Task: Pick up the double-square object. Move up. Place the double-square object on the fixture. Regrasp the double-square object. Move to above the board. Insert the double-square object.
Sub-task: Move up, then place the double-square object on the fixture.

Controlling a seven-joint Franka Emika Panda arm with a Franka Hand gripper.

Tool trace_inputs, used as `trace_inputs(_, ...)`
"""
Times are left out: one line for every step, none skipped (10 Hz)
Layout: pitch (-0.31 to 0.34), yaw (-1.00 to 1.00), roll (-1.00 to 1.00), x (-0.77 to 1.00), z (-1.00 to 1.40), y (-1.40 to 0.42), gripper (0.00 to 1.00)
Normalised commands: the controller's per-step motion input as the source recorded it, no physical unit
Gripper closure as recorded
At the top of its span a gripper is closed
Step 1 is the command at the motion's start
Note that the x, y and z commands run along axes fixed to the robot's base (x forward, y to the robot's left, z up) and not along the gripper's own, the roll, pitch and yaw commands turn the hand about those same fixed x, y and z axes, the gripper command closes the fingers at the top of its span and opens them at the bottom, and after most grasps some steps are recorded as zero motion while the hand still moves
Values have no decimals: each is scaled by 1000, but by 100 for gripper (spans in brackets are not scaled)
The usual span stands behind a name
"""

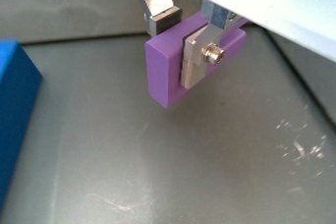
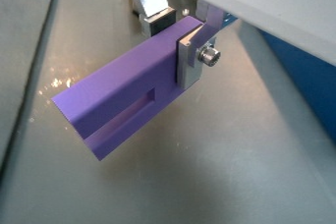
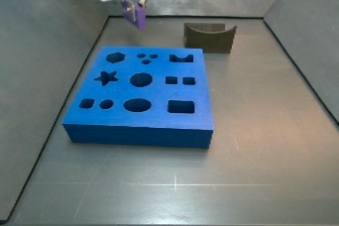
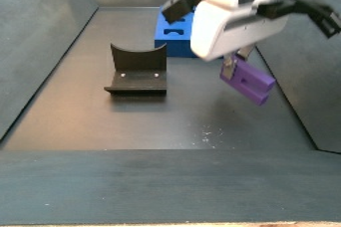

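My gripper is shut on the double-square object, a purple flat block that hangs below the fingers above the grey floor. In both wrist views one silver finger presses on its near face and the other finger sits behind it. A long groove shows along the double-square object. In a side view the gripper holds the block in the air just beyond the far edge of the blue board. The dark fixture stands to its right. In a side view the block hangs right of the fixture.
The board's blue edge lies close beside the held block in a wrist view. Grey walls enclose the floor on all sides. The board sits behind the arm in a side view.
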Motion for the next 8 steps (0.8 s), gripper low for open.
trace_inputs(51, 14, -13, -12, 182, -23, 100)
trace_inputs(0, 0, 0, 0, 1000, 0, 100)
trace_inputs(10, 1, -1, -7, 1000, 2, 100)
trace_inputs(23, 0, -4, -16, 1000, 0, 100)
trace_inputs(29, -1, -3, -24, 1000, -1, 100)
trace_inputs(28, -2, -2, -27, 1000, 0, 100)
trace_inputs(30, -3, -2, -29, 1000, 0, 100)
trace_inputs(33, -4, -1, -31, 979, 2, 100)
